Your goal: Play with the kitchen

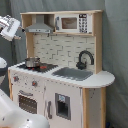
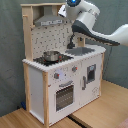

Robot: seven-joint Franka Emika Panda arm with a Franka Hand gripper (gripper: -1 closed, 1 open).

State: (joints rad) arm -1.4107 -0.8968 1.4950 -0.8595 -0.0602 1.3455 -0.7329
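The kitchen [image 1: 60, 95] [image 2: 60, 75] is a tall toy of white panels and light wood. It has a hood [image 1: 41, 26], a small microwave [image 1: 70, 23], a black faucet [image 1: 85, 60] and a grey sink [image 1: 75, 73]. An oven door [image 1: 27, 102] sits under two red knobs [image 1: 35, 83]. A metal pot [image 1: 32, 62] [image 2: 50, 56] stands on the stove. My gripper [image 1: 15, 33] [image 2: 65, 11] hangs high in front of the kitchen at hood height, touching nothing. In the second exterior view my arm hides the microwave.
My white arm [image 2: 95, 27] reaches in from the second exterior view's right, above the sink. Its base [image 1: 12, 115] fills the first exterior view's lower left. The kitchen stands on a wooden table [image 2: 100, 110] before a grey curtain [image 1: 115, 50].
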